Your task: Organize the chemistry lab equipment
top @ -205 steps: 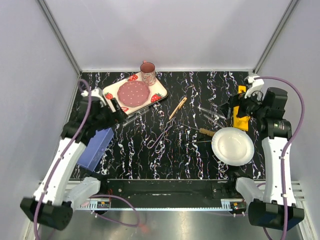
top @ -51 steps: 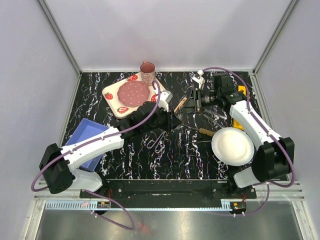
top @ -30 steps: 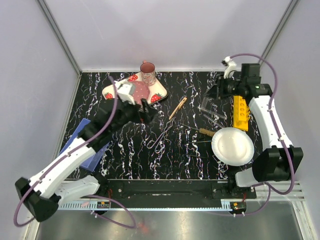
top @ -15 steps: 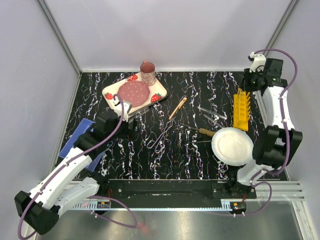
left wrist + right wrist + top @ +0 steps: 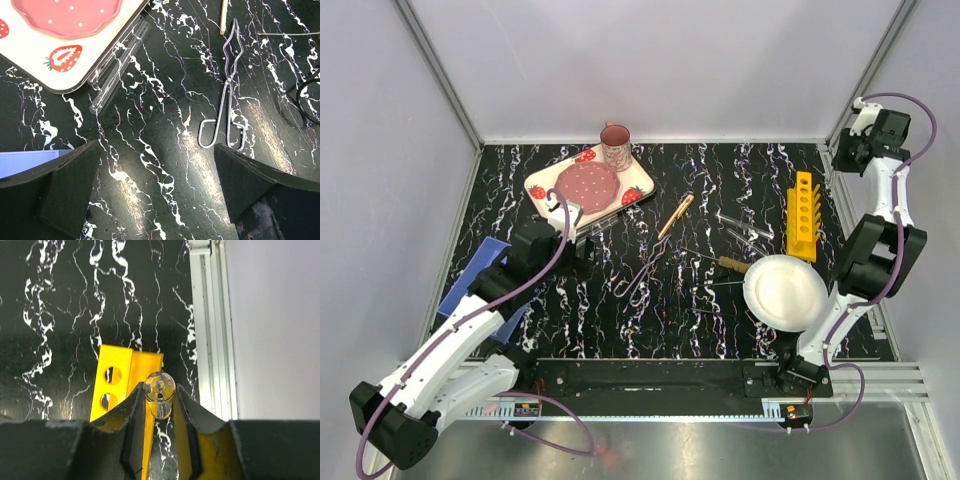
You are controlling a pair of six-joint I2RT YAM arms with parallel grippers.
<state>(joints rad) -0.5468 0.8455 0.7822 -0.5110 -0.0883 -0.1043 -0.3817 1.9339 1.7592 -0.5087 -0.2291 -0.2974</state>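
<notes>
Progress: early | right end effector (image 5: 159, 407) clamped on test tube (image 5: 159, 389), aloft near yellow rack (image 5: 117, 371), holes apparently empty | left end effector (image 5: 157, 190) spread wide over two tubes (image 5: 117, 65) beside tray (image 5: 30, 70) | wire tong (image 5: 227, 100), wooden-handled tools (image 5: 676, 214) loose on tabletop (image 5: 165, 150)

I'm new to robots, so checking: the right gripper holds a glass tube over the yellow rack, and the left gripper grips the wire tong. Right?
Not quite. The left gripper is open and empty; the tong lies untouched on the table, as the left wrist view shows. The right gripper does hold a tube over the rack.
</notes>
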